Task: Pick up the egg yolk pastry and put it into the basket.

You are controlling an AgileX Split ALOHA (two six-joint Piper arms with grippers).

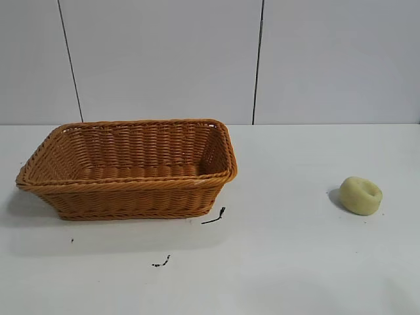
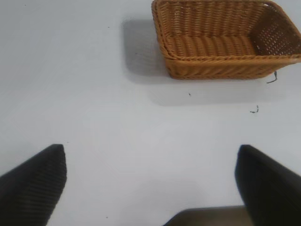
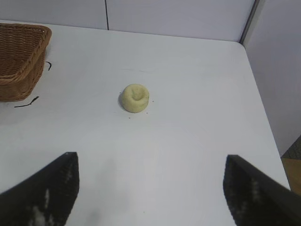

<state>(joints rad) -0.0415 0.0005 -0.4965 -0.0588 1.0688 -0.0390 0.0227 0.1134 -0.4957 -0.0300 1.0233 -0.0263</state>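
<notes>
The egg yolk pastry (image 1: 360,195) is a small pale yellow-green puck with a dimpled top, lying on the white table at the right. It also shows in the right wrist view (image 3: 135,97), well ahead of my right gripper (image 3: 151,162), which is open and empty. The orange-brown wicker basket (image 1: 128,187) stands at the left, empty. It also shows in the left wrist view (image 2: 225,59), far ahead of my left gripper (image 2: 151,153), which is open and empty. Neither gripper shows in the exterior view.
Small black scraps lie on the table by the basket's front corner (image 1: 214,217) and further forward (image 1: 161,262). The table's right edge (image 3: 263,117) runs past the pastry. A panelled wall (image 1: 256,59) stands behind the table.
</notes>
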